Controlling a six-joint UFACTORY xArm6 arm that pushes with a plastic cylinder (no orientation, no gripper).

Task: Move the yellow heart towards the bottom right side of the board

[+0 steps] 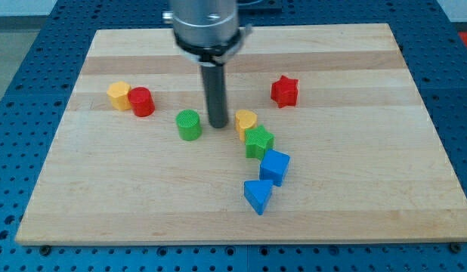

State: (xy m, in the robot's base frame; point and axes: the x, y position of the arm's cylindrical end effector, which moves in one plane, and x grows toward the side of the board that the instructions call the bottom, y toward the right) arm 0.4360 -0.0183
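The small yellow heart-shaped block (246,120) sits mid-board, touching the green star-shaped block (258,142) below it. Our rod stands upright, my tip (218,125) just left of the heart, beside a green cylinder (189,125). We count two yellow, two red, two green, two blue blocks; no fingers, no readable writing.

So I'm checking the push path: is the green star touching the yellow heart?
Yes, the green star sits right against the yellow heart, just below it, while my tip stands to the heart's left.
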